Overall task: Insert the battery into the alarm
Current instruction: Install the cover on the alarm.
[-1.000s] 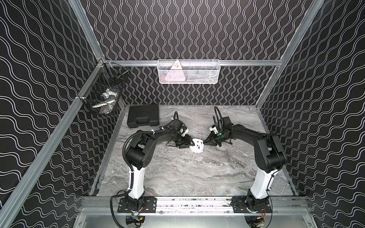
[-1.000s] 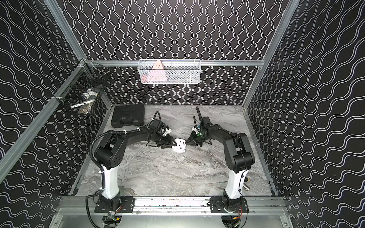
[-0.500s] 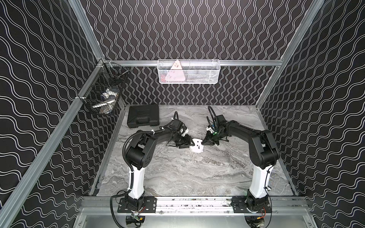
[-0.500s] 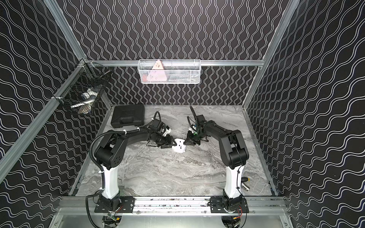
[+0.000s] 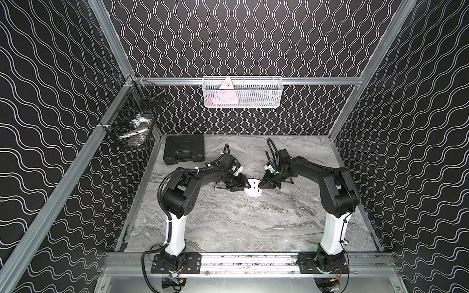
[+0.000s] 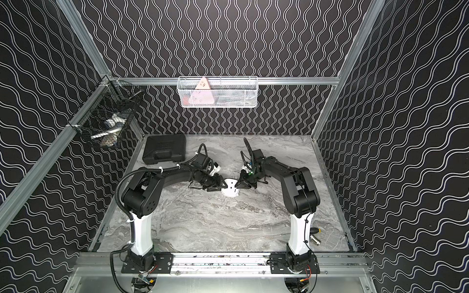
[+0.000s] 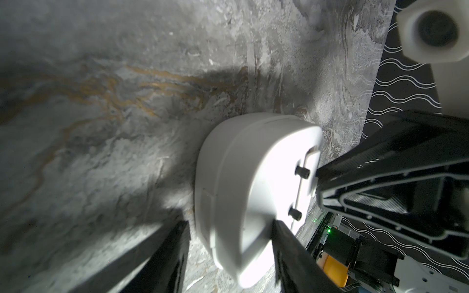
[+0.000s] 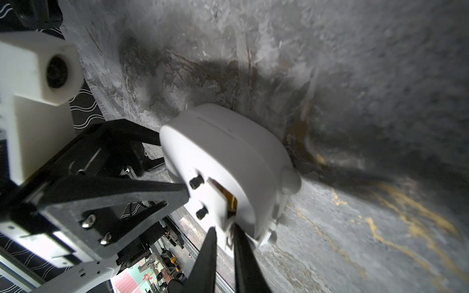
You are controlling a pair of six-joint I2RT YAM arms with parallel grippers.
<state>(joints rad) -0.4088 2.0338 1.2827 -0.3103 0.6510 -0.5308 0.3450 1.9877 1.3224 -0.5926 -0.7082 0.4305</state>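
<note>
Mid-table (image 5: 228, 223), the alarm (image 5: 253, 189) sat tilted, back up, with the left gripper (image 5: 244, 186) clamped on its edge. The right gripper (image 5: 262, 184) was at the slot, jaws nearly closed; couldn't tell if it pinched anything. Gold glint in the slot was probably the battery (image 8: 228, 199), partly in, not seated. Versus a second earlier: right arm had swung closer, alarm unmoved.

Two robot arms (image 5: 181, 195) (image 5: 336, 194), one left pincer (image 5: 244, 186) and one right pincer (image 5: 261, 185). One white alarm (image 5: 253, 190). One black case (image 5: 184, 150). Two baskets: one white basket (image 5: 264, 93), one black basket (image 5: 132, 121). One pink-white triangle (image 5: 224, 94).
</note>
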